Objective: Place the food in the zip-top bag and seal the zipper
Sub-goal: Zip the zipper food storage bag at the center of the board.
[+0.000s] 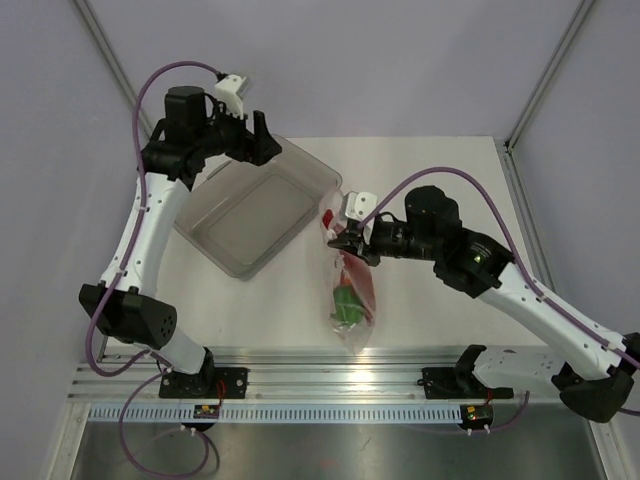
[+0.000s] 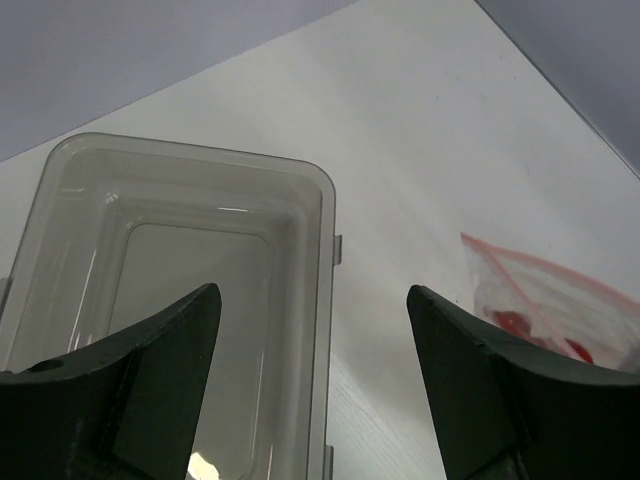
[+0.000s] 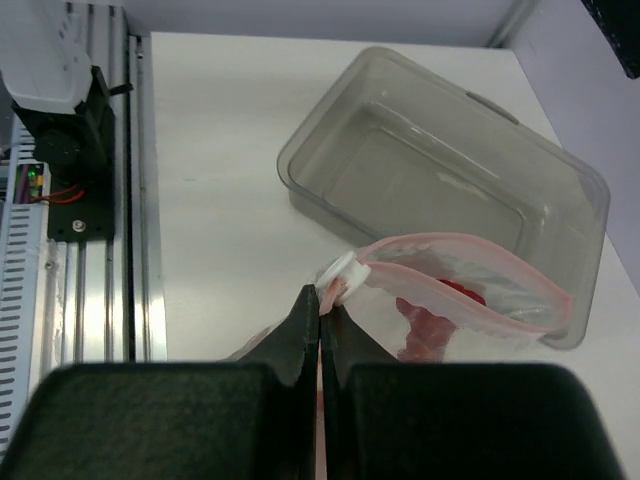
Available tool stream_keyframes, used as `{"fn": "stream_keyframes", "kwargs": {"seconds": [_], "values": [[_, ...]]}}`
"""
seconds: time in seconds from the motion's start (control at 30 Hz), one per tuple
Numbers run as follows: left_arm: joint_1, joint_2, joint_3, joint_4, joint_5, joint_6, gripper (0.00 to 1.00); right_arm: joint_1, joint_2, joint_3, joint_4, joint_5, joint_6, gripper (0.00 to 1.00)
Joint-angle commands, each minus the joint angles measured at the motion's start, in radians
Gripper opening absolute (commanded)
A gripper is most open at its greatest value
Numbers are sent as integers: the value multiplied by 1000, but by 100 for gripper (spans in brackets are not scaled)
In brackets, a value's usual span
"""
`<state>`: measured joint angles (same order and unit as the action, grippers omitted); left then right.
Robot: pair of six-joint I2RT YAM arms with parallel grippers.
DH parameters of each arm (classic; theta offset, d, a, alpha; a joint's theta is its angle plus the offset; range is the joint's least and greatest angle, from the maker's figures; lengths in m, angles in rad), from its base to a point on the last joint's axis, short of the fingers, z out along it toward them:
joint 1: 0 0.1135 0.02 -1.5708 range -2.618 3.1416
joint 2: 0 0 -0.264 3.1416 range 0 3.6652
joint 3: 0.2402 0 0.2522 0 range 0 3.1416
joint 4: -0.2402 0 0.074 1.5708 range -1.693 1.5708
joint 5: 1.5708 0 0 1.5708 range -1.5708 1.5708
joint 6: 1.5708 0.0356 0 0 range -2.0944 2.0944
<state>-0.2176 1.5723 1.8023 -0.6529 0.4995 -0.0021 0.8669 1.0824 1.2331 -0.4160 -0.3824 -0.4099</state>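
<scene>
Worryingly, my right end effector (image 3: 320, 303) was pinched shut on the zipper (image 3: 450, 238); nothing else held the zip-top bag (image 1: 349, 334), so pulling might drag it unsealed.

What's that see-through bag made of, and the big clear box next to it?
The zip-top bag looks like thin, floppy clear plastic: it wrinkles and shows the red toy inside. Its zipper seems a thicker pinkish plastic strip. The tray looks like stiff, glossy, slightly smoky clear plastic: straight walls, bright glints.
</scene>
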Motion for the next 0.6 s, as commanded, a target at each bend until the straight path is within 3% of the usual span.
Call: {"fn": "stream_keyframes", "kwargs": {"seconds": [0.0, 0.13, 0.3, 0.4, 0.57], "values": [[84, -113, -1, 36, 88, -82, 78, -3, 59, 163, 102, -219, -55, 0], [92, -188, -18, 18, 169, -24, 80, -3, 53, 172, 43, -319, -41, 0], [40, -236, -43, -30, 358, 100, 81, -12, -47, 48, 3, -236, -38, 0], [-70, -229, -28, -108, 330, 207, 81, -19, -78, -1, -7, -147, -50, 0], [-146, -176, -24, -125, 298, 217, 81, -46, -21, -30, -38, -72, -78, 0]]}}
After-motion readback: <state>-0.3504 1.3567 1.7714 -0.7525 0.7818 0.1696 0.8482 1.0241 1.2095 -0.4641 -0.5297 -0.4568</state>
